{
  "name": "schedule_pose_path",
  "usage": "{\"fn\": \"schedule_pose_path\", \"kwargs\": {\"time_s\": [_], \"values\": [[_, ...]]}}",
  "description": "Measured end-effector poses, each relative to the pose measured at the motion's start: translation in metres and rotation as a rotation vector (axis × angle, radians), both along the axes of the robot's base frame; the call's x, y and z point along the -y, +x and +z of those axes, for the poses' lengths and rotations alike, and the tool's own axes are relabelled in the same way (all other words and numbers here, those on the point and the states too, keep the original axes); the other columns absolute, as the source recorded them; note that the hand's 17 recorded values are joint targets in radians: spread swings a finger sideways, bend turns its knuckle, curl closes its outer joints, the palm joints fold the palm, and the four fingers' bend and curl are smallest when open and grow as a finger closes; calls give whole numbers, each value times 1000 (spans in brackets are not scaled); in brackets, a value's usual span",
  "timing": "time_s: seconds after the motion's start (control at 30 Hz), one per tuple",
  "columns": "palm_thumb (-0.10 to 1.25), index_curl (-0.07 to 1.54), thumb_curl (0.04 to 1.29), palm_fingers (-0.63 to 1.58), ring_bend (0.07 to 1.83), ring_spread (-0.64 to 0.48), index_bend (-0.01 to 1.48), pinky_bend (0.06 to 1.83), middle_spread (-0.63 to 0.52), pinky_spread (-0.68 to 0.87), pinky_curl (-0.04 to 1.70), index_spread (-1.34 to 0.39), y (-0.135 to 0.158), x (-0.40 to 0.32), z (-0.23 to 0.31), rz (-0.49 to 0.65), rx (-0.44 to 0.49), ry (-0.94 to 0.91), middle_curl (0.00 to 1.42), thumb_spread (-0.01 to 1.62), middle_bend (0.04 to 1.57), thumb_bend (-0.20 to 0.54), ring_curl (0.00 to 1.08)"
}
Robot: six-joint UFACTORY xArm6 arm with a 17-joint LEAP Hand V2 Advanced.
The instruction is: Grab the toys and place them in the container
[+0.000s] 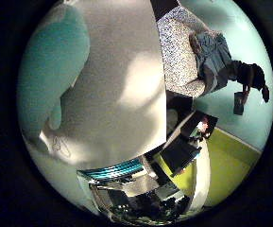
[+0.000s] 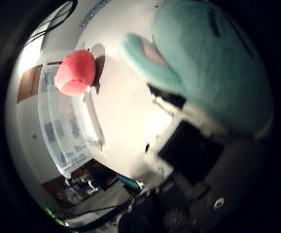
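A teal and white plush toy (image 1: pixel 103 90) fills the left part of the little finger side view, pressed close against the palm. The thumb side view shows its teal head with a pink-lined ear. A white and black finger (image 2: pixel 191 141) of my hand (image 2: pixel 198 160) curls against the plush, so the hand is shut on it. A red round toy (image 2: pixel 76 73) rests at the rim of a clear plastic container (image 2: pixel 67 131) that stands on the white table (image 2: pixel 125 107). I cannot tell whether the red toy is inside or just at the edge.
Beyond the table, a speckled armchair (image 1: pixel 178 52) stands by a teal wall next to a yellow-green wall (image 1: pixel 230 170). Dark equipment and a metal stand (image 1: pixel 136 194) sit below the hand. Brown furniture (image 2: pixel 30 82) lies behind the container.
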State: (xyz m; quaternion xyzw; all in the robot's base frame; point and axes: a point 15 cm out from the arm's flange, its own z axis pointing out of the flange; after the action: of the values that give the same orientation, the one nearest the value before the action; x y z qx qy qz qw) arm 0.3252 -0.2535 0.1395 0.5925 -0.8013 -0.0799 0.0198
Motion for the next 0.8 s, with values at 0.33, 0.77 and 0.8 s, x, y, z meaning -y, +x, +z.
{"fn": "schedule_pose_path", "kwargs": {"time_s": [0.33,0.77,0.8], "values": [[949,803,440,1145,1279,-271,954,1244,-213,-330,632,-343,-7,0,69,33,31,-48,775,1097,1205,10,661],[995,923,522,1026,1343,-262,1038,1296,-184,-241,829,-275,-12,-116,223,212,248,-73,873,1124,1299,-12,781],[995,928,526,1028,1339,-262,1038,1290,-181,-240,840,-275,-12,-128,235,231,264,-65,876,1125,1302,-13,786]]}}
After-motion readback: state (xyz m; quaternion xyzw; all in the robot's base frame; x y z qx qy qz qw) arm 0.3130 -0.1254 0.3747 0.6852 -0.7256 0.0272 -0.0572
